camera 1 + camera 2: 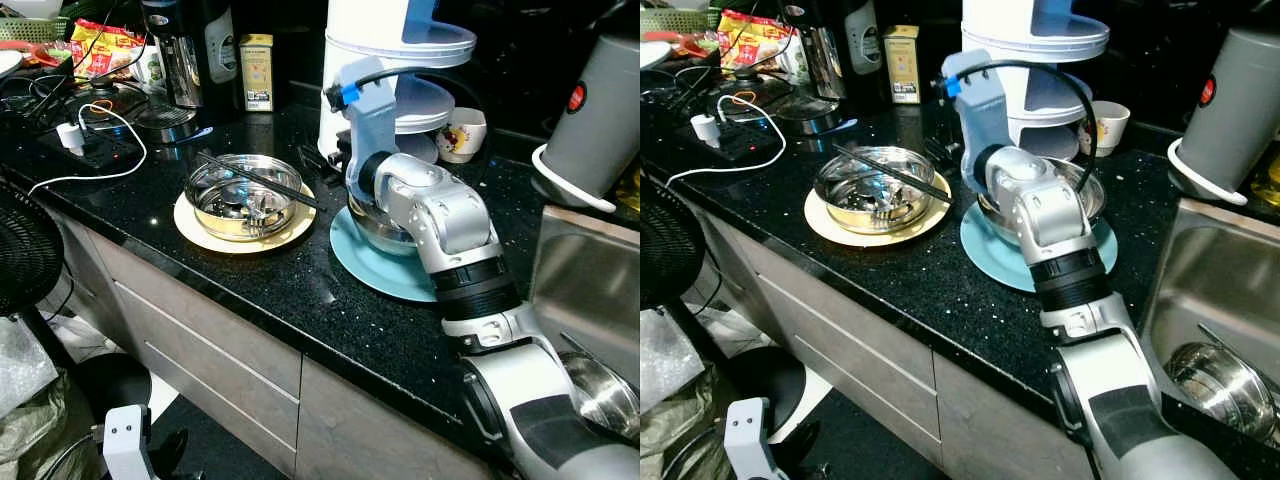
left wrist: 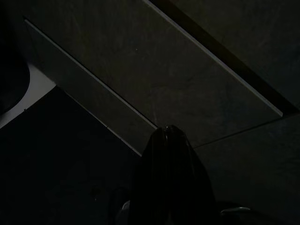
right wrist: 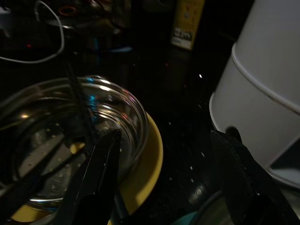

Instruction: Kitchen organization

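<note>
Black right pincer (image 3: 164,183) wide open, empty, beside the steel bowl (image 3: 61,140).

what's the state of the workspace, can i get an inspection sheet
surface: black speckled countertop, sink at its right end.
job's things: steel bowl with black chopsticks across it, on a yellow plate; second steel bowl on a blue plate.
clutter: kettle, yellow tin, cup, snack packets.
grippers: right gripper open, between the two bowls; left gripper idle beside the cabinet.
cables: white cable from a power strip.
surroundings: grey drawers, fan.
</note>
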Controlling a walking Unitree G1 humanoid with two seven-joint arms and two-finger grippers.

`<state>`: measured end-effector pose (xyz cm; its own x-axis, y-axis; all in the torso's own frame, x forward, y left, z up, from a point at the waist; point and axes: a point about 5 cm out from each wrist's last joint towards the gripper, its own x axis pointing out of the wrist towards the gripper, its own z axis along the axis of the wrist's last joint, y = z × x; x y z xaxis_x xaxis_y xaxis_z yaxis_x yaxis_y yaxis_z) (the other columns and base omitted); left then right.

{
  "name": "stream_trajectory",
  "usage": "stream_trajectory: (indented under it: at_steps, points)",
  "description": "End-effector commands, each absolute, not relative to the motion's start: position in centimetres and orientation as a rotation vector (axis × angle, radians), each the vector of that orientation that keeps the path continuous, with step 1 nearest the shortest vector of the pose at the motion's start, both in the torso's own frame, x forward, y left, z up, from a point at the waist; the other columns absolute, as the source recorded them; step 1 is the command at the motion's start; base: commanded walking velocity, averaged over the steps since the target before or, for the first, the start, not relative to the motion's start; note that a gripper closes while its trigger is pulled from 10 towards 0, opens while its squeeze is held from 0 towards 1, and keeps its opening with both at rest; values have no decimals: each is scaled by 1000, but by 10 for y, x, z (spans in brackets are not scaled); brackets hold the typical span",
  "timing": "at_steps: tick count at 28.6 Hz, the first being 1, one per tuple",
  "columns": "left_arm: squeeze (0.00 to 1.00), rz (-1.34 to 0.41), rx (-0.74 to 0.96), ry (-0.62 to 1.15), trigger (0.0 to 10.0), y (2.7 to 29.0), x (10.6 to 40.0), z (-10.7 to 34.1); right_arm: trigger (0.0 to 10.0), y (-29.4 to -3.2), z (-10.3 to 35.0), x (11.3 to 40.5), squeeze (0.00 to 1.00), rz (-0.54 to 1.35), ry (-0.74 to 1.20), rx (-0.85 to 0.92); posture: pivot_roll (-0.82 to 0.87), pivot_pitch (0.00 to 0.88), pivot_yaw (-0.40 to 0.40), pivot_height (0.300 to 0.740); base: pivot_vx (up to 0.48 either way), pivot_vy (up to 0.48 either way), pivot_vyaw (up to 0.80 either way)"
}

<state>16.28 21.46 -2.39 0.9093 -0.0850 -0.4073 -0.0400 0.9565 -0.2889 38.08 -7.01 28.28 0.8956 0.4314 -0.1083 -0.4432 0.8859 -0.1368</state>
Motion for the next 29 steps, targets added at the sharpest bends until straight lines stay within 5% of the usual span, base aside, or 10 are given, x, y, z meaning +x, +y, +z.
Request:
stream_trajectory:
  at_steps: [1,29]
  points:
    - [0,-16,-292,440,10000,216,161,-26,10000,-64,284,383,0,441,73,-188,86,0,-33,740,0,0,0]
    - [0,-17,-292,422,10000,207,157,-23,10000,-46,283,413,0,318,20,-316,129,0,-80,740,0,0,0]
